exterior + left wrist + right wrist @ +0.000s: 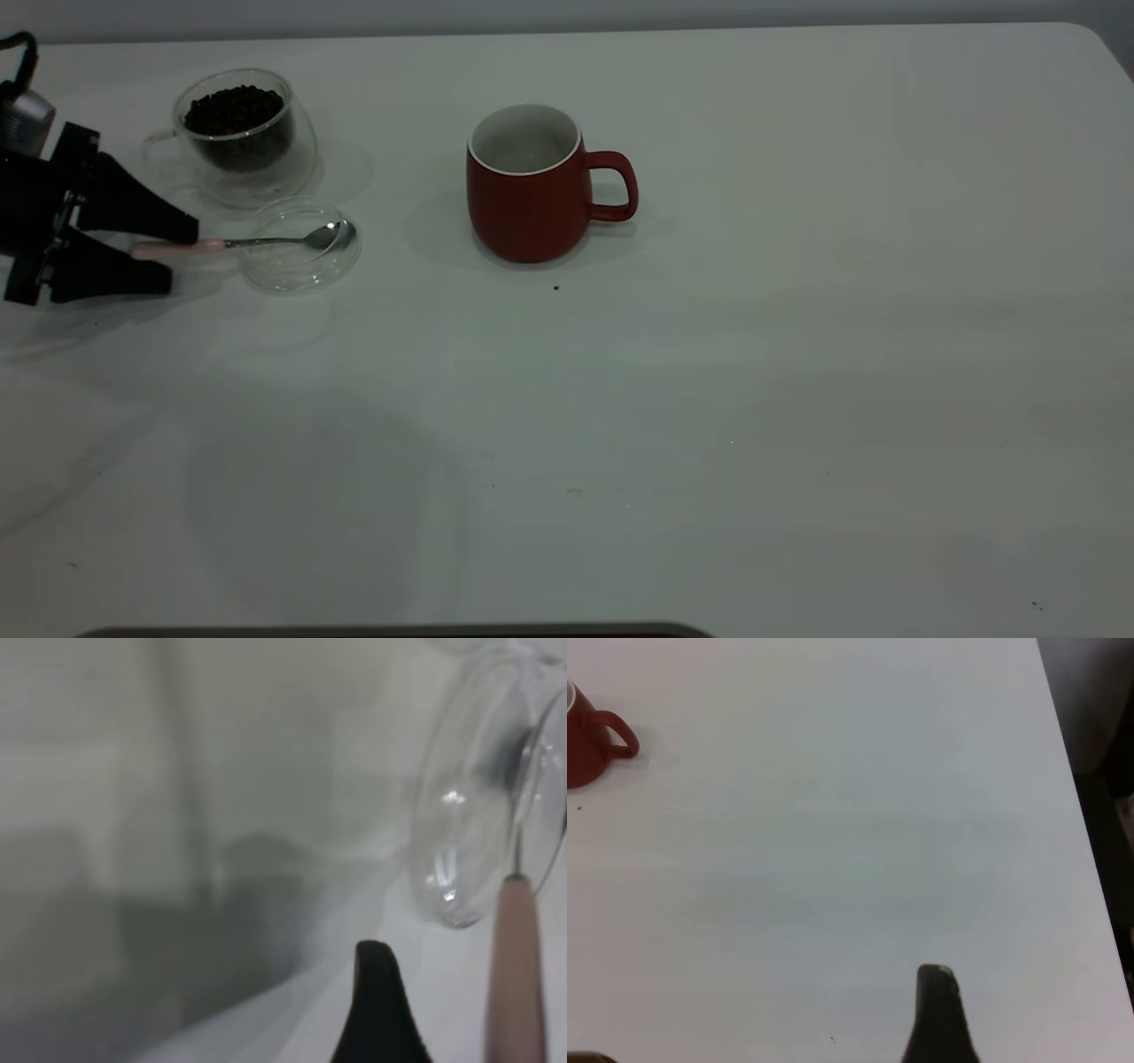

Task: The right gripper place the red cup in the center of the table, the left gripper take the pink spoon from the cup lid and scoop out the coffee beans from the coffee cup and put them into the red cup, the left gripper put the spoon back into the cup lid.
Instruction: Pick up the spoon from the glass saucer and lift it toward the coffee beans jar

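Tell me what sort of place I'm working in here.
Probably a lab or test bench staged as a coffee corner: a plain white table holding only a glass coffee cup of coffee beans, a red cup and a pink spoon on a cup lid.

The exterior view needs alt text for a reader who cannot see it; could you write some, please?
The left tool, open, straddles the pink spoon handle; its bowl rests in the cup lid. The red cup stands mid-table.
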{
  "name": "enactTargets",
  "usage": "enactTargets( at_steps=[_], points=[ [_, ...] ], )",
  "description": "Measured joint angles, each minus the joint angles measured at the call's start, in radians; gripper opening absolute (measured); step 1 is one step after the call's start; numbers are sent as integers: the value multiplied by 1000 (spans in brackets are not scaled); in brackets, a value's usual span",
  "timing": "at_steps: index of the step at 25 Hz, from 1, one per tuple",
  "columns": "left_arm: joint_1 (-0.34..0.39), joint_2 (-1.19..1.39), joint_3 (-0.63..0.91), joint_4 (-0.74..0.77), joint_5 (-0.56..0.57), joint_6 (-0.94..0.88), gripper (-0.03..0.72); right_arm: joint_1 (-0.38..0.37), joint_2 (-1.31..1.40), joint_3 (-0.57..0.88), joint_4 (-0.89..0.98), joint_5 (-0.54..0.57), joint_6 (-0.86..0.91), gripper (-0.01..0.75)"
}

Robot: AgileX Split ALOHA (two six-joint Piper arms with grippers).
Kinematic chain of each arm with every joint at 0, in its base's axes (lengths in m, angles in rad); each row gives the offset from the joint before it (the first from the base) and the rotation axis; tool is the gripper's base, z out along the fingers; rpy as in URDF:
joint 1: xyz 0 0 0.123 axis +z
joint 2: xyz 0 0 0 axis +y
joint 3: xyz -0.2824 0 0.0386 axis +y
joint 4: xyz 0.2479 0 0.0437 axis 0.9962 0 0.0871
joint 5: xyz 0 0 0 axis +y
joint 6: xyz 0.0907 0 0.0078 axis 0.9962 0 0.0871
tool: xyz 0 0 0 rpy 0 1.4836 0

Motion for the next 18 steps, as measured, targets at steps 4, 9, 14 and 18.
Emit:
enactTargets(
  at_steps=[4,9,14,18],
  points=[
    [-8,0,0,-5,-1,2,586,0,0,0,0,0,0,591],
    [-8,0,0,-6,-1,1,561,0,0,0,0,0,0,591],
    [-8,0,0,-6,-1,-2,425,0,0,0,0,0,0,591],
    [-8,0,0,-6,3,-3,281,0,0,0,0,0,0,591]
  ],
)
